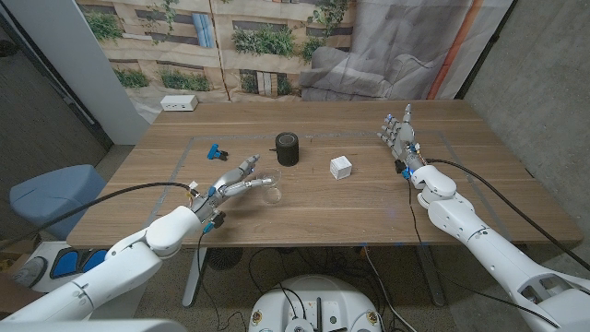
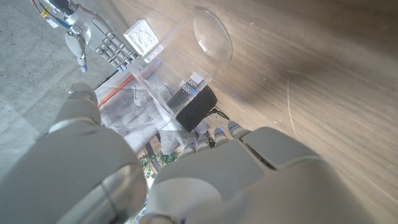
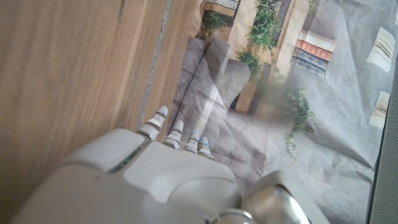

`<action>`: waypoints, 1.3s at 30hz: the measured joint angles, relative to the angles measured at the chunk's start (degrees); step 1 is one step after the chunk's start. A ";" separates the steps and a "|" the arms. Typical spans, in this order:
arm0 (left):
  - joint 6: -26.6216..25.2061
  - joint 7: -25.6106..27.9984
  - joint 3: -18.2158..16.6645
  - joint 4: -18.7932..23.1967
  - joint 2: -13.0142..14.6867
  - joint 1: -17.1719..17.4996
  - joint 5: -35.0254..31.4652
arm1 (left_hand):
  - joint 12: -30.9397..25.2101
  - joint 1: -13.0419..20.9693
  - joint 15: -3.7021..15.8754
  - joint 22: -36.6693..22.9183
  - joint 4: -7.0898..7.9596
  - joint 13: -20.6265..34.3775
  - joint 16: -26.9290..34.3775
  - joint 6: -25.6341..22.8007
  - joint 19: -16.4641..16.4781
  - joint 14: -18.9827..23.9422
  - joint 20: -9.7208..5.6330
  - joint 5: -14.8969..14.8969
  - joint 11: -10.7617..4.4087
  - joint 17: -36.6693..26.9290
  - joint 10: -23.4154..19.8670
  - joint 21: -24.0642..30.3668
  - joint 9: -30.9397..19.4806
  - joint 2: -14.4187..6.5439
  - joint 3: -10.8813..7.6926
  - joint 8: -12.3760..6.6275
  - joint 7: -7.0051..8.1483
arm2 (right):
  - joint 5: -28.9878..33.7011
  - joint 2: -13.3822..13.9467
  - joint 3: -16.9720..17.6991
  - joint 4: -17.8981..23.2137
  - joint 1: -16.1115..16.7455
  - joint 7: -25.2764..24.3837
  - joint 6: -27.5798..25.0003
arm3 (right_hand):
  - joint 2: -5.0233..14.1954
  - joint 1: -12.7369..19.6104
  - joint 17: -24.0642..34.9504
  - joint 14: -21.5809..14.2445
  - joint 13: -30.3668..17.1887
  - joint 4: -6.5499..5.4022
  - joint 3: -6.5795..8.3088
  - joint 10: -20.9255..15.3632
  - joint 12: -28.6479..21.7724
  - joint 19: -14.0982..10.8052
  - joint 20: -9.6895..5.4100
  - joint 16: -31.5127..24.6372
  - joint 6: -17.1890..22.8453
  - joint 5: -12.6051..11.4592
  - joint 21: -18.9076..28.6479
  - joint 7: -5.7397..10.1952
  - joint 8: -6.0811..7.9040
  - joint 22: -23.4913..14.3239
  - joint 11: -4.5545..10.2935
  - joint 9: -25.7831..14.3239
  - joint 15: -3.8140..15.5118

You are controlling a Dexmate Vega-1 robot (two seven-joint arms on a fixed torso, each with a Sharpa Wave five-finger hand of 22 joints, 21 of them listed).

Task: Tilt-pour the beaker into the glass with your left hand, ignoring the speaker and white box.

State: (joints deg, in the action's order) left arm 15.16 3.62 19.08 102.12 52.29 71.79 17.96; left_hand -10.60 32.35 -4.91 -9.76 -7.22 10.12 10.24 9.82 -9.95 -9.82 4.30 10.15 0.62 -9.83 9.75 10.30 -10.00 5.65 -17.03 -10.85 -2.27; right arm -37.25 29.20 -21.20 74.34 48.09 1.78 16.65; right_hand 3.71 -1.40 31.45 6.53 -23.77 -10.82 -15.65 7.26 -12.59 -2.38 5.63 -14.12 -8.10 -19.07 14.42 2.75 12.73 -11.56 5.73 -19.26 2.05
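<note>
Now our left hand (image 1: 232, 179), open, draws away from the clear cylindrical vessel (image 1: 269, 184) at the desk's (image 1: 369, 207) near middle; finishing that withdrawal remains. Our right hand (image 1: 400, 135) waits released at far right. Just beyond stands the black cylindrical speaker (image 1: 288, 148), with the white cube box (image 1: 341, 167) to its right.

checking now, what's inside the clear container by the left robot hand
The clear container looks empty: the speaker and white box show through its walls. A thin film of liquid could not be told.
</note>
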 measured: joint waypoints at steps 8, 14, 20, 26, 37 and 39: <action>2.09 -1.18 -0.16 -3.63 -2.79 -2.43 2.30 | -0.44 -1.89 0.00 0.00 0.52 0.00 0.57 0.01 0.00 0.00 0.00 0.00 0.00 0.00 0.00 0.81 0.00 -1.89 -0.07 -0.53 0.03 | 0.02 0.01 0.00 0.07 0.02 -0.02 0.00 | 0.00 0.00 0.00 0.00 0.00 0.00 0.00 0.00 0.00 0.00 0.00 0.00 0.00 0.00 0.00 0.00 0.00 0.00 0.00 0.00 0.00; 3.15 -1.23 0.00 -6.13 -5.47 -3.89 3.89 | -1.13 -3.34 0.00 0.00 0.99 0.00 0.80 -2.01 0.00 0.00 0.00 0.00 -0.09 0.00 -0.01 1.37 0.00 -3.34 -0.55 -1.30 0.75 | 0.02 0.01 -0.01 0.10 0.04 -0.05 0.00 | 0.00 0.00 0.00 0.00 0.00 0.00 0.00 0.00 0.00 0.00 0.00 0.00 0.00 0.00 0.00 0.00 0.00 0.00 0.00 0.00 0.00; 4.13 -0.07 0.11 -7.95 -8.39 -4.66 5.57 | -1.32 -4.07 0.43 0.00 0.18 0.00 1.02 -6.00 0.02 0.00 -0.01 0.01 -1.19 0.00 -3.07 1.99 0.09 -5.06 -1.36 -1.89 1.17 | 0.02 0.01 -0.01 0.11 0.05 -0.06 0.00 | 0.00 0.00 0.00 0.00 0.00 0.00 0.00 0.00 0.00 0.00 0.00 0.00 0.00 0.00 0.00 0.00 0.00 0.00 0.00 0.00 0.00; 4.59 1.73 0.14 -9.30 -11.23 -5.30 7.11 | -1.72 -4.10 1.53 0.00 -0.22 0.00 1.02 -7.90 0.41 0.74 -0.41 0.03 -1.85 -0.01 -5.13 2.22 0.15 -5.49 -1.76 -1.89 1.34 | 0.02 0.01 -0.01 0.12 0.05 -0.06 0.00 | 0.00 0.00 0.00 0.00 0.00 0.00 0.00 0.00 0.00 0.00 0.00 0.00 0.00 0.00 0.00 0.00 0.00 0.00 0.00 0.00 0.00; 4.65 2.35 0.99 -13.23 -15.55 -8.49 9.66 | -1.72 -4.42 1.85 0.00 -0.44 0.01 1.02 -9.55 1.24 1.85 -0.81 0.04 -2.37 0.23 -6.26 2.21 0.14 -6.74 -2.01 -1.89 2.18 | 0.02 0.01 -0.01 0.12 0.04 -0.06 -0.02 | 0.00 0.00 0.00 0.00 0.00 0.00 0.00 0.00 0.00 0.00 0.00 0.00 0.00 0.00 0.00 0.00 0.00 0.00 0.00 0.00 0.00; 4.65 2.32 1.14 -13.85 -15.96 -8.98 9.77 | -1.72 -4.76 1.72 0.00 -0.22 0.01 1.02 -9.93 1.24 1.98 -0.81 0.04 -2.37 0.23 -6.26 2.21 0.14 -7.05 -2.23 -1.88 2.14 | 0.02 0.01 -0.01 0.12 0.04 -0.06 -0.02 | 0.00 0.00 0.00 0.00 0.00 0.00 0.00 0.00 0.00 0.00 0.00 0.00 0.00 0.00 0.00 0.00 0.00 0.00 0.00 0.00 0.00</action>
State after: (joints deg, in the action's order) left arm 19.81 5.93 20.23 88.27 36.33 62.82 27.73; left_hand -12.32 27.59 -3.19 -9.76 -7.43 10.13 11.26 -0.11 -8.70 -7.84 3.49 10.19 -1.74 -9.59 3.49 12.50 -9.86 -1.40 -19.26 -12.74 -0.13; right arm -37.24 29.21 -21.21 74.46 48.13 1.72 16.63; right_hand 3.71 -1.40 31.45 6.53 -23.77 -10.82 -15.65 7.26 -12.59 -2.39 5.63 -14.12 -8.10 -19.07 14.42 2.75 12.73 -11.56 5.73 -19.26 2.05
